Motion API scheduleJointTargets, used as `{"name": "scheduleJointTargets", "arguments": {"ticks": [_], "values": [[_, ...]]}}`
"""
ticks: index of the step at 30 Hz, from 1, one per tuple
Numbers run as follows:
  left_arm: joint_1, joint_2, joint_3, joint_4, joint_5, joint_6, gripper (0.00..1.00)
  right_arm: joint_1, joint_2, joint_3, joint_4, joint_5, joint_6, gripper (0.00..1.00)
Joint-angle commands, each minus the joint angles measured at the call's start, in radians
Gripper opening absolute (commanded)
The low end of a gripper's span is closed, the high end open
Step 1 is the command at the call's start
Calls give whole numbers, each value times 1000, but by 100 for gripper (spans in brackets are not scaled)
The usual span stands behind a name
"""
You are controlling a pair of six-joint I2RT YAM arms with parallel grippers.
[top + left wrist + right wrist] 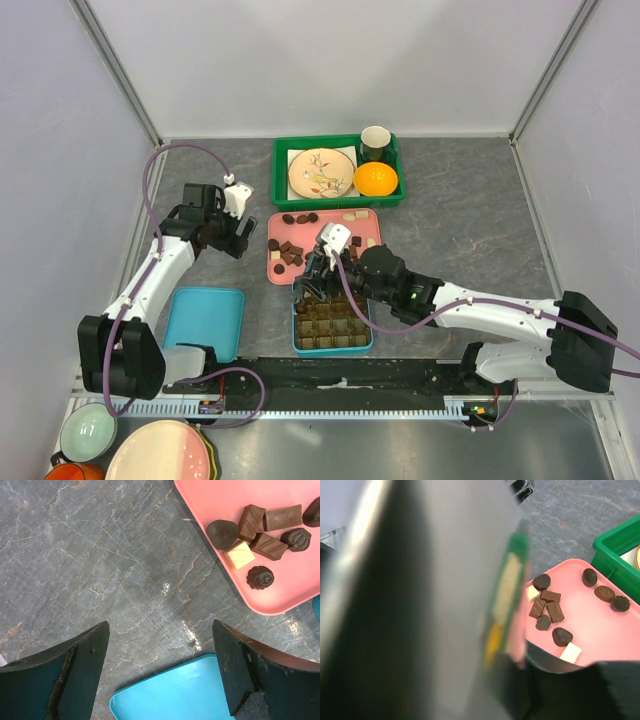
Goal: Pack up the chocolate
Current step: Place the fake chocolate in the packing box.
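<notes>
Right under the left wrist lens, two dark fingers frame the shot at 7 and 5 o'clock. The left hand is spread wide with nothing between them, hanging above bare grey bench. At 6 o'clock a corner of the blue lid pokes in. Up at 1 o'clock is the pink tray, and there sits the chocolate: a close cluster of dark domes, milk-brown bars and one cream square, some touching.

From above, the right hand hovers at the 11 o'clock corner of the compartment box, which lies at 6 o'clock from the tray. The hand stands about half open, but its own wrist view is mostly grey blur, so I cannot tell whether it carries a piece. The box cells look dark, and I can't say which are filled. At 12 o'clock, a green crate holds an orange bowl, no part of this job.

Now the handling. These pieces look light and hard, but smooth, and likely to scuff or crack under a hard squeeze. My call: pinch bars and squares across their flat sides. The domes may squirt out sideways, so take them low, across the widest part, gently. Pick from the edge of the cluster, so the neighbours aren't pushed.
</notes>
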Motion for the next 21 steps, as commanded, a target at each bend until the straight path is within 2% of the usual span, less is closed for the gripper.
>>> {"name": "scheduleJointTargets", "arguments": {"ticks": [1,6,12,21], "values": [[7,-33,-8,7,12,25,91,6,-27,51,47,42,-18,45],[7,-30,-3,8,15,20,90,1,-18,108,57,84,-68,36],[7,-32,3,8,15,20,90,-32,81,163,181,150,-143,29],[7,-23,14,8,22,11,90,-161,327,269,292,78,-154,28]]}}
